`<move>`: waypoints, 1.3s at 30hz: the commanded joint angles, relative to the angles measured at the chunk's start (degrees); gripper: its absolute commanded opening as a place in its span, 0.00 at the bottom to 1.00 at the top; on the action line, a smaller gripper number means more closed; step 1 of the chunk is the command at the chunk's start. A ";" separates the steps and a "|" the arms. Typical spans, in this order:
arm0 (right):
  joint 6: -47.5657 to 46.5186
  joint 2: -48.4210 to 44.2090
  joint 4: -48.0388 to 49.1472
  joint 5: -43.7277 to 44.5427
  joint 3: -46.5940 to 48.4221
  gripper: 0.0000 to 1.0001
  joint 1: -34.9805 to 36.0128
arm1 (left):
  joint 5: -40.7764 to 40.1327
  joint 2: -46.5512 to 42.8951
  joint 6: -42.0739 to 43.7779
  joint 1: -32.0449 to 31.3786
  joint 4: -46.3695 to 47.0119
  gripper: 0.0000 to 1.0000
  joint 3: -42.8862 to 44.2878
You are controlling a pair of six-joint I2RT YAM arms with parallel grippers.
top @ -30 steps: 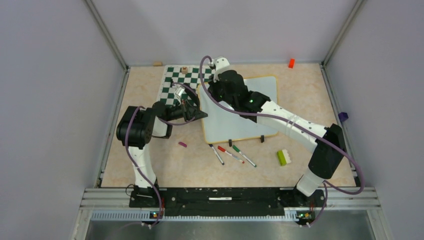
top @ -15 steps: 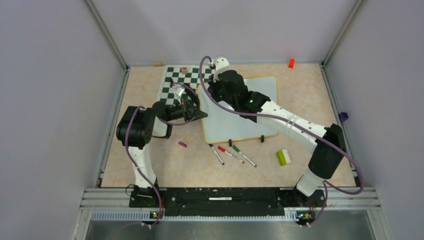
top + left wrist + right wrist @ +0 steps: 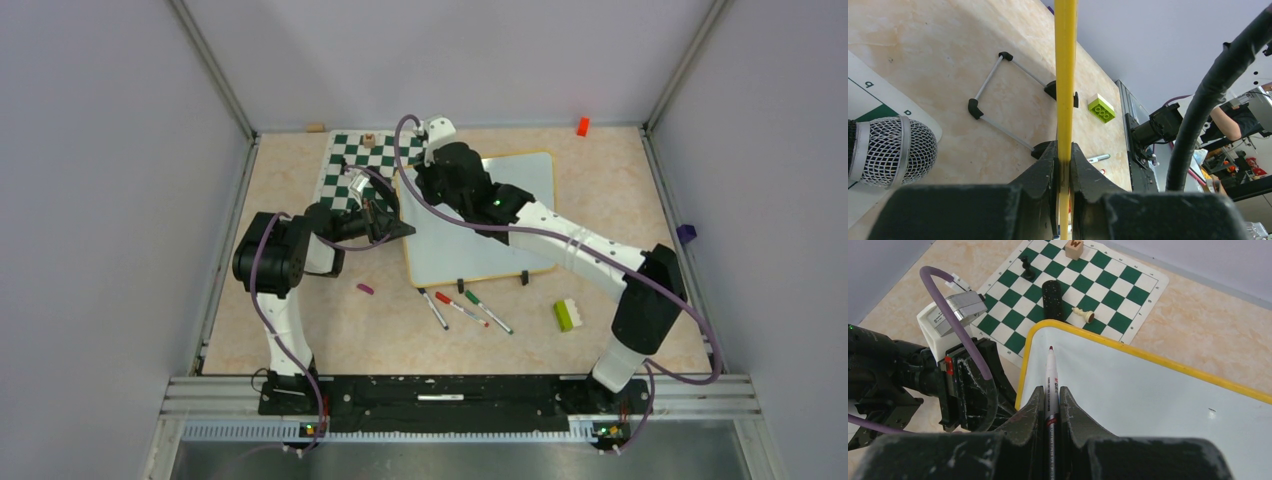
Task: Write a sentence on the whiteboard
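Here the left arm folds low and reaches rightward, the left gripper point(image 3: 1064, 150) clamped on the thin yellow-orange rim of the whiteboard point(image 3: 485, 245) at its left short edge. The right arm stretches diagonally over the board, and the right gripper point(image 3: 1050, 390) pinches a slim white marker point(image 3: 1050, 371). The board is glossy and round-cornered. It is propped up on the beige table point(image 3: 300, 180) just beside the checkered chess mat point(image 3: 1088, 280), long axis left to right. The marker points towards the far-left corner; contact cannot be told.
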 commanded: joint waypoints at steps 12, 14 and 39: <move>0.07 0.80 2.59 2.61 -1.27 0.00 0.80 | 1.64 -2.97 0.20 -0.16 5.35 0.00 -0.38; 0.17 0.64 2.64 2.68 -1.55 0.00 0.78 | 1.70 -2.94 0.15 -0.16 5.35 0.00 -0.41; 3.58 -5.32 2.26 1.16 -9.82 0.00 0.80 | 1.85 -3.27 0.39 -0.33 5.35 0.00 -0.56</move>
